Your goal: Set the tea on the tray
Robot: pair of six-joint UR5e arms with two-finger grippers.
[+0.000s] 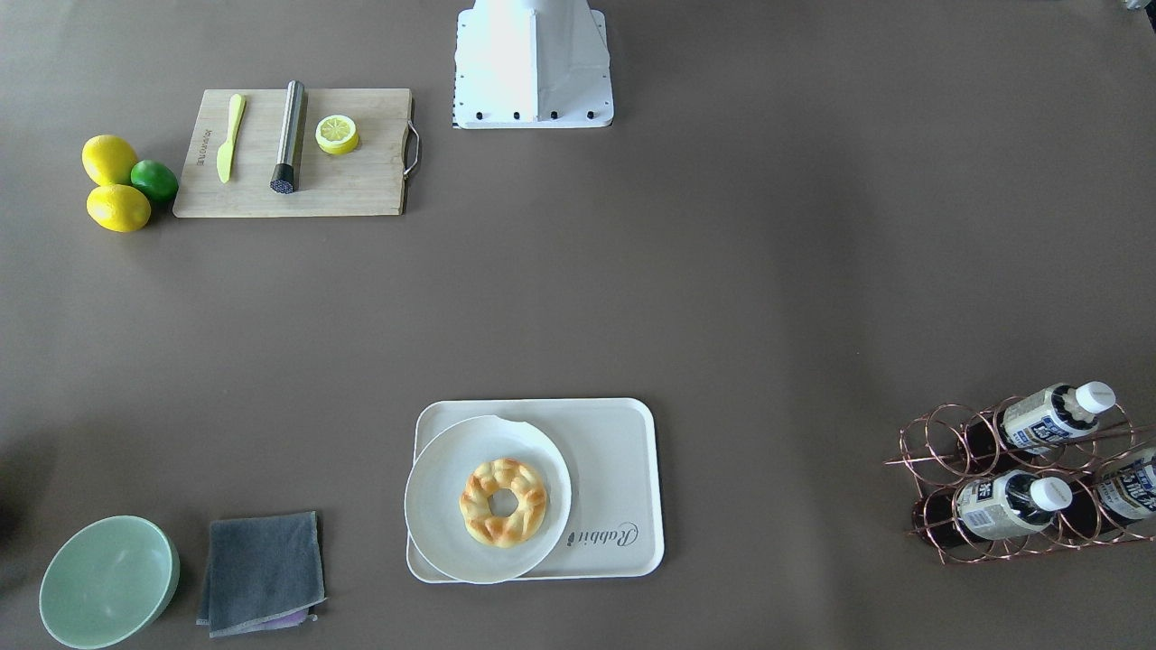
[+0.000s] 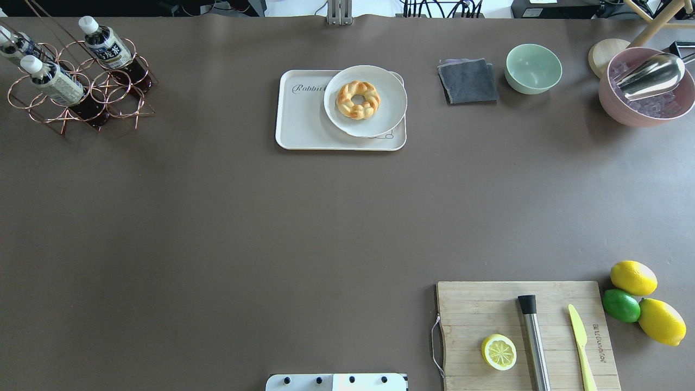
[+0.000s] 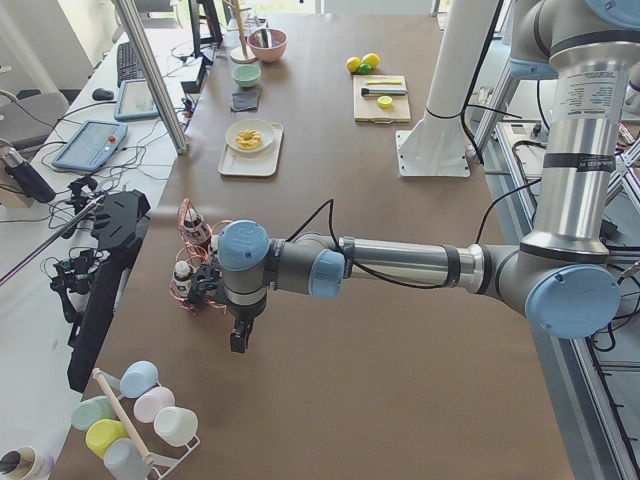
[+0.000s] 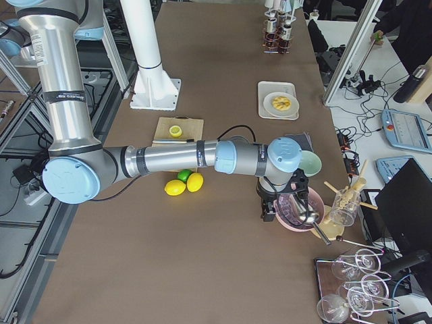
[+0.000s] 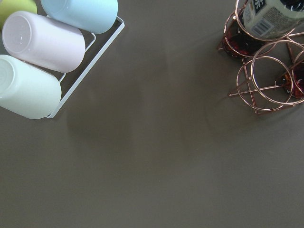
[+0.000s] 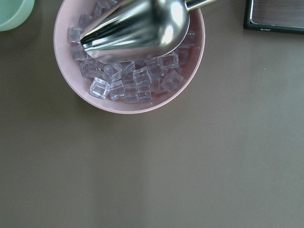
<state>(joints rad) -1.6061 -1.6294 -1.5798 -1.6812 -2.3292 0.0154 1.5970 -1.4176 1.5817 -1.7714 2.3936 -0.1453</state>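
Brown tabletop: a small clear plastic tea bottle (image 2: 52,81) stands upright in a copper wire rack (image 2: 111,87), white cap pointing up. The left gripper (image 3: 240,342) hangs just beside that rack; I cannot tell its opening. The cream rectangular plastic tray (image 2: 304,122) sits well apart.

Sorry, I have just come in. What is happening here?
No bottle is taken yet: all three tea bottles stand in the copper rack. The left gripper hangs over the table beside that rack; the right gripper hangs by the pink ice bowl. The tray holds only a plate with a ring pastry.
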